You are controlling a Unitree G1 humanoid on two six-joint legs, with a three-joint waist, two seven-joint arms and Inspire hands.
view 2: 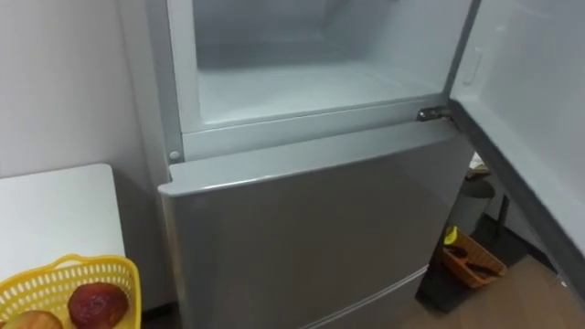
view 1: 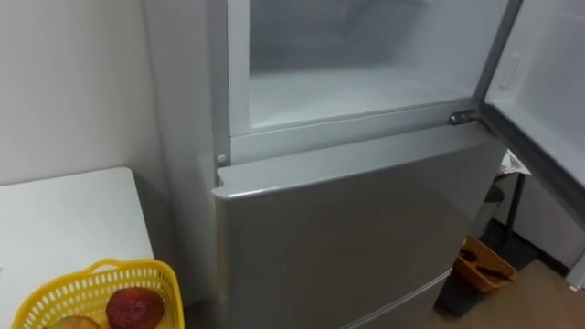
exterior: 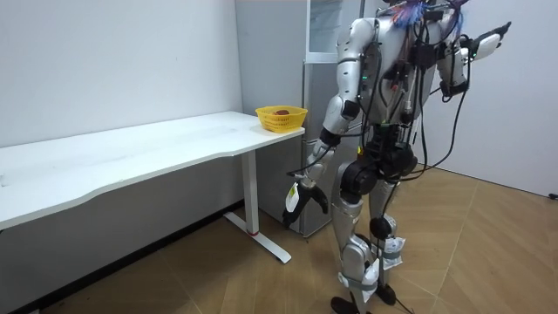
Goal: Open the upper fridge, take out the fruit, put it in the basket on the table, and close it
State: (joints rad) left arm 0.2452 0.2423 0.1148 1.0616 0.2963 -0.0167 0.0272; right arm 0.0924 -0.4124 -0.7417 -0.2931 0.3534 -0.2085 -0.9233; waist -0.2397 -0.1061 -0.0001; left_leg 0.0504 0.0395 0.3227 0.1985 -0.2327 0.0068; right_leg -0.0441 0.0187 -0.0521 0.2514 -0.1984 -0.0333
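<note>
The upper fridge compartment [view 1: 356, 91] stands open, its pale white inner walls and floor in plain sight behind a white frame. Its white door [view 1: 548, 82] is swung out to the right on a small metal hinge [view 1: 462, 117]. Below it the brushed silver-grey lower fridge door [view 1: 366, 238] is closed. A dark red round fruit [view 1: 134, 308] lies in a yellow plastic lattice basket [view 1: 137, 268], beside a paler orange-yellow fruit [view 1: 73, 323]. The basket sits on the white worktop [view 1: 64, 228] just left of the fridge.

The robot stands upright before the fridge. Its left hand [exterior: 305, 194] hangs low beside its thigh, fingers seemingly loose and holding nothing. Its right hand [exterior: 488, 39] is raised high and out to the side; I cannot tell how its fingers are set.
</note>
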